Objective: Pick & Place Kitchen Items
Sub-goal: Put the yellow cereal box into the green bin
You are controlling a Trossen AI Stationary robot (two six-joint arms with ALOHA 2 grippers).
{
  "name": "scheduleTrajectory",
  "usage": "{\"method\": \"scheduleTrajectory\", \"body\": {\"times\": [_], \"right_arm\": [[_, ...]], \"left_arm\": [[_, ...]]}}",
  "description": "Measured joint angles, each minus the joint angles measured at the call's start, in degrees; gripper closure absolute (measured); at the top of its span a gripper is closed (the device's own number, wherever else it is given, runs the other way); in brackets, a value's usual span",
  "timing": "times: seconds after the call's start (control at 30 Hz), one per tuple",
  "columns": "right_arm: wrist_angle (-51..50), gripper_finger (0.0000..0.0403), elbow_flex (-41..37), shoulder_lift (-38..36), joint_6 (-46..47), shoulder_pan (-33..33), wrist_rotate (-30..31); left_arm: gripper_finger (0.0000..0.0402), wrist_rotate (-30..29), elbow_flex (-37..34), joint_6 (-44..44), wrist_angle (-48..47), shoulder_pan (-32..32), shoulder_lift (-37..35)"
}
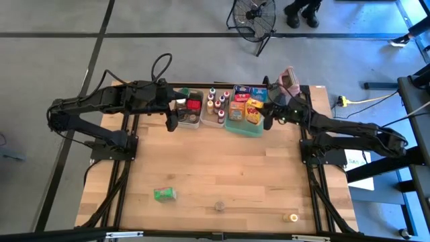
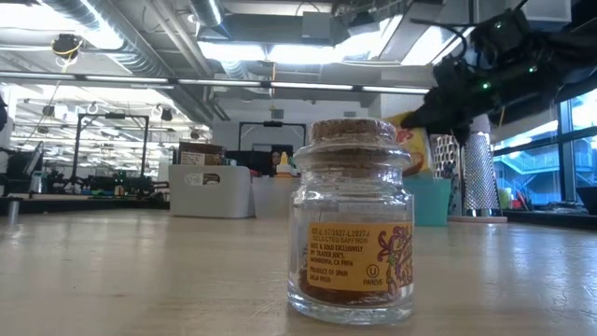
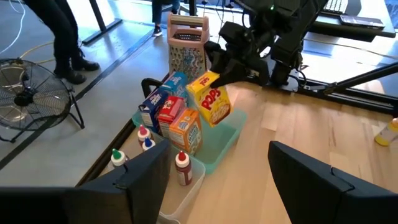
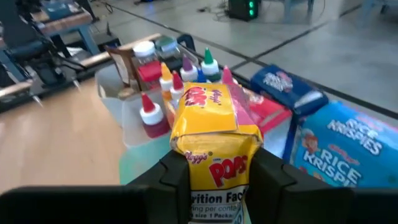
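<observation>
My wooden table point(image 1: 222, 168): far edge holds clear tubs point(image 1: 201, 111) and a teal tray point(image 1: 243, 126), side by side. Near edge: green box point(image 1: 164, 194) at left, cork-topped jar point(image 1: 220, 206) at middle, small yellow-capped bottle point(image 1: 290, 218) at right, well apart.

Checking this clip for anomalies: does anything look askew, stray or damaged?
The yellow Pops box, in the opening right gripper above the teal tray, looks crumpled at its top. A green packet lies alone on the table's near side.
</observation>
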Motion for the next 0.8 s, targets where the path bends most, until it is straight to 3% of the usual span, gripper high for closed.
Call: {"method": "scheduleTrajectory", "body": {"times": [0.33, 0.8], "right_arm": [[2.1, 0.0268, 0.0, 5.0, -0.2, 0.0, 0.5], [2.5, 0.0211, 0.0, 5.3, -3.0, 0.0, 3.1]], "left_arm": [[0.0139, 0.0, 0.0, 0.0, 0.0, 0.0, 0.0], [0.0139, 1.3, 0.0, 0.0, 0.0, 0.0, 0.0]]}}
